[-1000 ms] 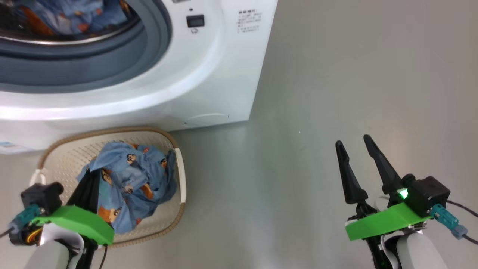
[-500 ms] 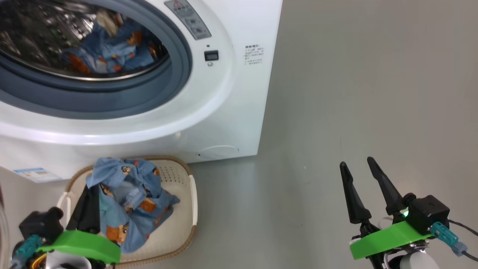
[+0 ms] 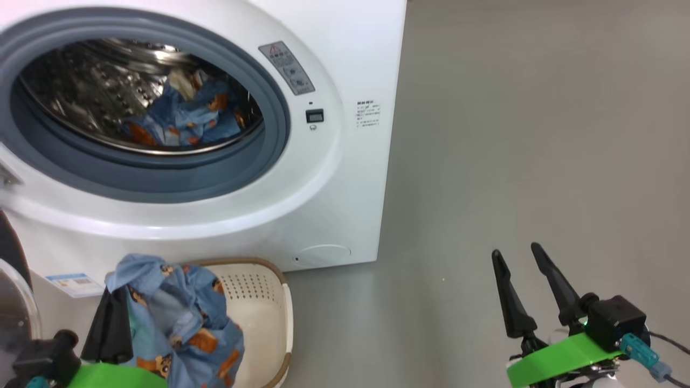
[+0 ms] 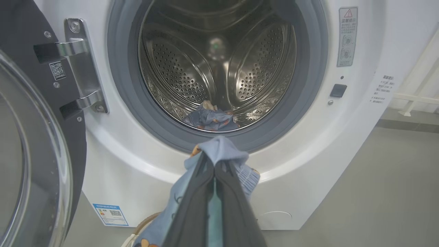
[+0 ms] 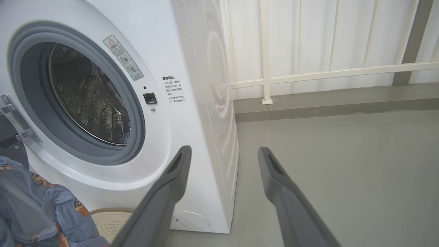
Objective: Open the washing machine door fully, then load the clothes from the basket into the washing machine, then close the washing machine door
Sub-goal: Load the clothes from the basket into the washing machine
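The washing machine (image 3: pixel 345 178) stands with its drum open, and some blue printed clothes (image 3: pixel 180 121) lie inside. The washing machine door (image 4: pixel 31 154) is swung out to the left on its metal hinge (image 4: pixel 80 68). My left gripper (image 4: pixel 214 166) is shut on a bundle of light blue clothes (image 3: pixel 172 318), which hangs over the basket (image 3: pixel 264 318) just below the drum opening. The same clothes (image 5: pixel 34 206) show at the lower left of the right wrist view. My right gripper (image 3: pixel 515 250) hovers open over the floor to the right of the machine, holding nothing.
Bare grey floor (image 3: pixel 539 161) stretches right of the machine. A white railing (image 5: pixel 308 73) and wall stand behind it. A blue label sticker (image 3: pixel 73 283) and round filter cap (image 3: pixel 323 253) sit low on the machine's front.
The head view has tilted up, bringing the drum into the picture. My left gripper has lifted the clothes bundle higher out of the basket. The right gripper stays open and has also risen.
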